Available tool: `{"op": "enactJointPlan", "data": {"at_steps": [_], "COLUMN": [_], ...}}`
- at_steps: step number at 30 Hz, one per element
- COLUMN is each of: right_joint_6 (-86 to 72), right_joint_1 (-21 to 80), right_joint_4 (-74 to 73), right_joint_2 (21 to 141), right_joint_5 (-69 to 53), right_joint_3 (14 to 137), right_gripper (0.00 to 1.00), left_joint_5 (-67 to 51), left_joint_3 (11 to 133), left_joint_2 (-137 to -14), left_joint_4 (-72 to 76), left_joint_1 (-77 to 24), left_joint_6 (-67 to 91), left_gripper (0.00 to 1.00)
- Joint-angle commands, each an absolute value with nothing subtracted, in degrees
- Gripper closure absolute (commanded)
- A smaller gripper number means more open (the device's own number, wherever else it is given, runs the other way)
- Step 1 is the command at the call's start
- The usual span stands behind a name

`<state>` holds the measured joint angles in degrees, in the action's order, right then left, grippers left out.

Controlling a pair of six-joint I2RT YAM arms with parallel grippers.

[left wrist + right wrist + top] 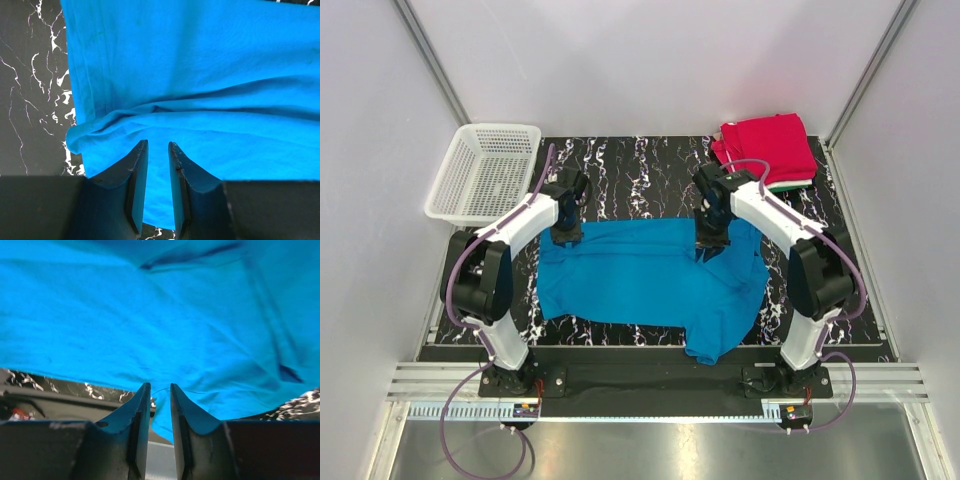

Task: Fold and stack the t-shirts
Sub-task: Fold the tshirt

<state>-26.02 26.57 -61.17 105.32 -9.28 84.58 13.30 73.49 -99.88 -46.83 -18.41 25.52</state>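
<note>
A bright blue t-shirt (640, 280) lies spread across the black marbled table (640, 170), with one part hanging over the near edge at the right. My left gripper (566, 235) is at the shirt's far left edge. In the left wrist view its jaws (158, 144) stand narrow, with blue cloth (200, 75) lying below them. My right gripper (710, 245) is at the far right edge, where its jaws (160, 385) are empty above the same cloth (150, 305). A folded red t-shirt (768, 145) tops a neat stack at the far right corner, and green and white edges (790, 184) show beneath it.
A white plastic mesh basket (485, 170) stands off the table's far left corner. White walls close in the left, right and back. Both arm bases are bolted at the near edge, on either side of the shirt.
</note>
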Motion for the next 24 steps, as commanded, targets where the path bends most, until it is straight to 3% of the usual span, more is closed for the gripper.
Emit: {"op": "enactJointPlan", "data": {"at_steps": [1,7,8,10,24], "right_joint_6": [-25.1,-22.1,-21.6,-20.5,-17.9], "right_joint_1": [25.1,21.5,21.5,21.4,18.6], "right_joint_4": [-61.3,-59.0,-58.6,-58.6,-57.7], "right_joint_2": [104.0,110.9,112.0,113.7,118.8], "right_joint_5": [-2.3,-5.8,-5.8,-4.7,-4.1], "right_joint_3": [87.4,91.5,91.8,92.3,97.8], "right_gripper": [0.70,0.67,0.56,0.50,0.49], "left_joint_5": [12.5,13.1,13.4,13.4,13.7], "left_joint_3": [74.2,72.7,72.4,72.1,71.3], "left_joint_2": [-99.8,-98.4,-98.2,-97.8,-97.3], "left_joint_4": [-44.8,-45.2,-45.3,-45.4,-46.8], "left_joint_1": [-18.2,-18.2,-18.2,-18.2,-18.2], "left_joint_6": [24.9,24.0,23.9,24.1,25.0], "left_gripper": [0.73,0.73,0.73,0.73,0.73]}}
